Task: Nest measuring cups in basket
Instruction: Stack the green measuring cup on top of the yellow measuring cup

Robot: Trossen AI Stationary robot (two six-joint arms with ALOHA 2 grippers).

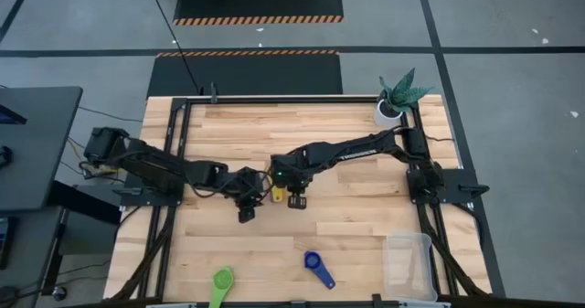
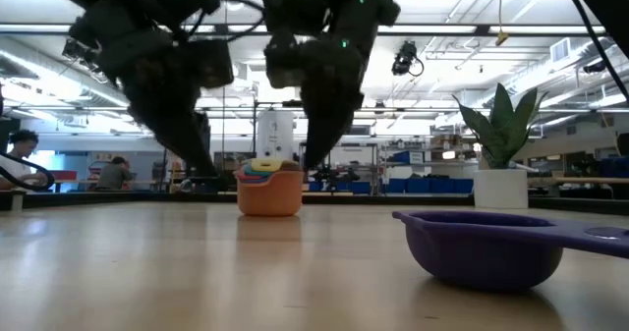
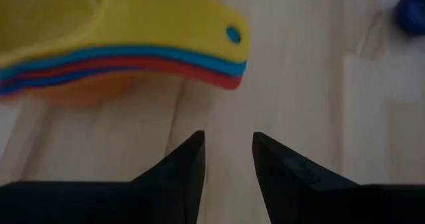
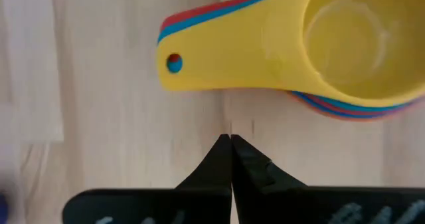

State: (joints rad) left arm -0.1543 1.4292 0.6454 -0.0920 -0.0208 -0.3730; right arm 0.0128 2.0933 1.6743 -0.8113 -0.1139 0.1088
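A nested stack of measuring cups [image 1: 277, 194] stands on the table's middle: yellow on top [image 4: 345, 38], then blue and red, with orange at the bottom [image 2: 268, 195]. Its handles [image 3: 192, 44] stick out level to one side. My left gripper [image 3: 228, 149] hovers just left of the stack and a little nearer [image 1: 247, 215], its fingers slightly open and empty. My right gripper [image 4: 230, 141] is shut and empty just right of the stack [image 1: 297, 202], beside the handles. A green cup [image 1: 222, 281] and a dark blue cup [image 1: 317, 267] lie near the front edge. The clear basket [image 1: 409, 264] stands at the front right.
A white pot with a plant [image 1: 395, 102] stands at the far right corner. The dark blue cup shows close up in the low view [image 2: 482, 248]. Bare wood lies between the stack and the basket.
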